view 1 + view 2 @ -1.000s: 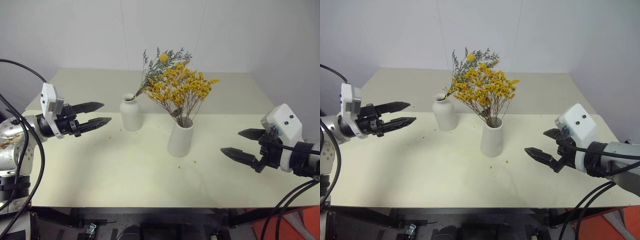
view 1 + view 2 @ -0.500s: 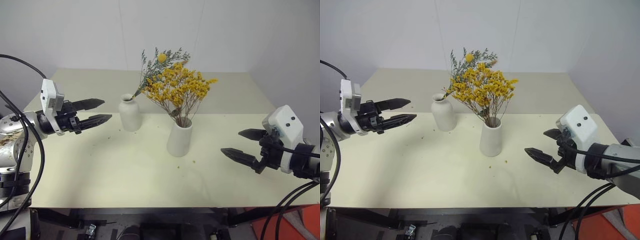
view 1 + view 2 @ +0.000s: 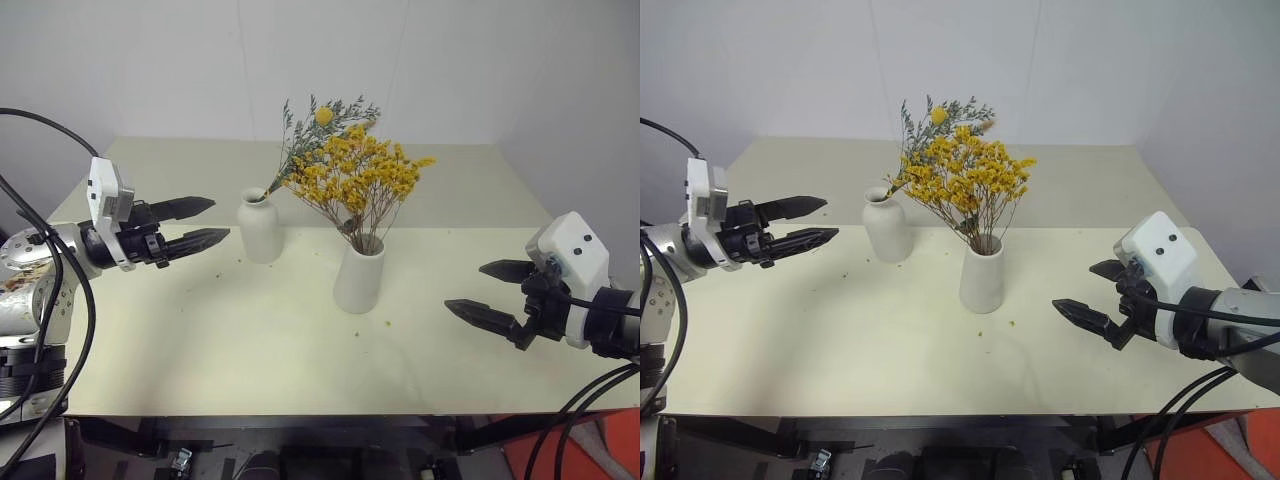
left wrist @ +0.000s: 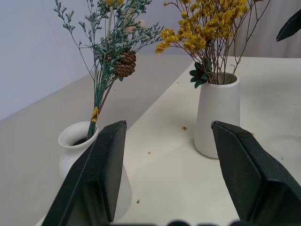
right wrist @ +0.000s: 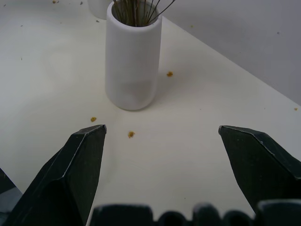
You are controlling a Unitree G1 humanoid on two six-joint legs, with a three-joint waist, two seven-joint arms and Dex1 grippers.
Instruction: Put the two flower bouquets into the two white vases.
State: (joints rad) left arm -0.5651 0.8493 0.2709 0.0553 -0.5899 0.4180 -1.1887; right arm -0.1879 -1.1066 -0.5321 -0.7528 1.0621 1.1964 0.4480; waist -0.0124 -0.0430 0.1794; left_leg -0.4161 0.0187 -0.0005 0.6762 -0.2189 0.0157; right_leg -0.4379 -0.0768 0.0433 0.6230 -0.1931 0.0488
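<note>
The yellow bouquet [image 3: 360, 178] stands in the tapered white vase [image 3: 359, 277] at mid-table. The grey-green sprig bouquet [image 3: 310, 138] with its pinecone [image 4: 124, 65] stands in the bottle-shaped white vase [image 3: 261, 227] just left of it and leans right. My left gripper [image 3: 204, 223] hovers open to the left of the bottle vase, pointing at it, with nothing between its fingers. My right gripper [image 3: 487, 292] hangs open over the table's right side, apart from the tapered vase [image 5: 133, 55], and it holds nothing.
Small yellow crumbs [image 5: 131, 134] lie scattered on the cream table [image 3: 250, 350] around the tapered vase. A white wall stands behind the table's far edge. The near table edge runs below both grippers.
Both arms have stayed almost still and both grippers remain open. The bouquets and vases have not moved.
</note>
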